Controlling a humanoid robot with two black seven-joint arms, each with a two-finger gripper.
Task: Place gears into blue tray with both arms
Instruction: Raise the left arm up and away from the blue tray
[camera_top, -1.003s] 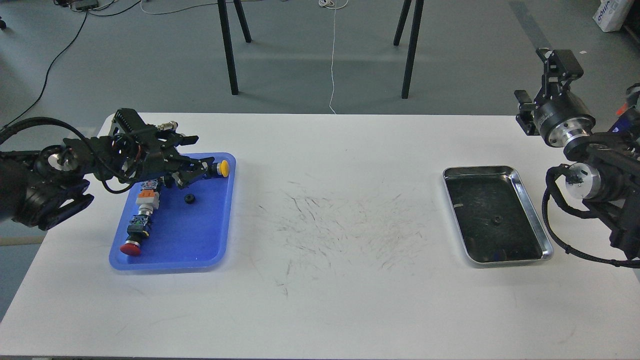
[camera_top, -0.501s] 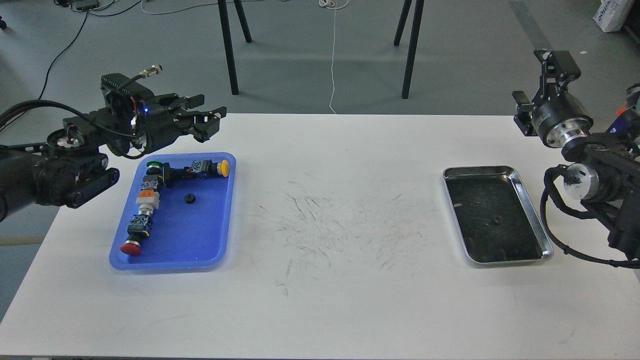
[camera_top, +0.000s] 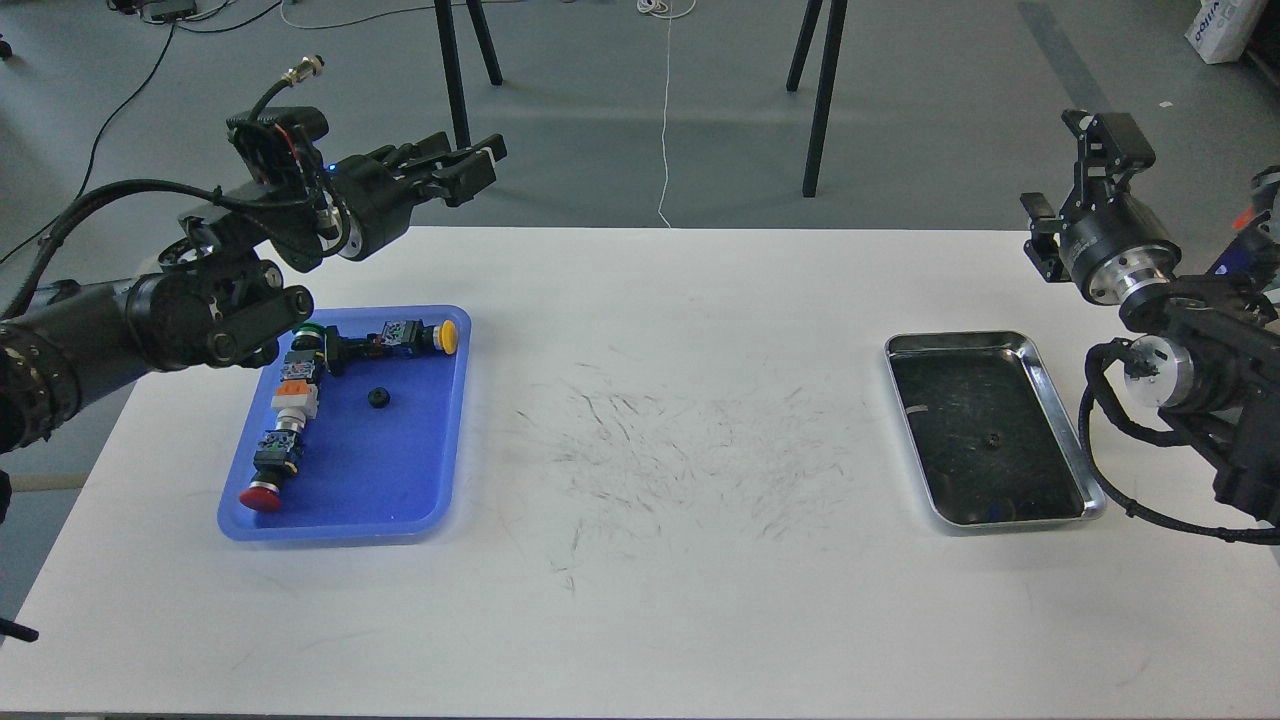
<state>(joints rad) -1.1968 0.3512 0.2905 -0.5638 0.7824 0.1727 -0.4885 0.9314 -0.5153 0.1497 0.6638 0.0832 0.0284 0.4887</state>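
One gear (camera_top: 379, 397) lies flat on the floor of the blue tray (camera_top: 420, 490), roughly mid-tray and a little toward the far end, clear of everything around it. A second gear (camera_top: 992, 440) sits on the dark floor of the steel tray (camera_top: 1060, 395), over on the right side of the table (camera_top: 660, 600), well apart from the first.

Sharing the blue tray are push-button parts: a yellow-capped one (camera_top: 425, 335) lying along the far edge, a green-capped one (camera_top: 305, 333) at the far-left corner, and a red-capped one (camera_top: 272, 480) stretched down the left side, its cap toward the near end.

The left gripper (camera_top: 470, 165) is up in the air beyond the far edge of the table, above and behind the blue tray, pointing right. Its fingers (camera_top: 484, 152) look only a little apart and nothing shows between them.

The right gripper (camera_top: 1085, 160) hangs high at the far right, past the steel tray's far-right corner. One finger (camera_top: 1110, 135) reaches up and away, another part sticks out to the left, and it is spread wide open. Nothing visible in it.

Scuff marks (camera_top: 680, 450) streak the white tabletop between the two trays.
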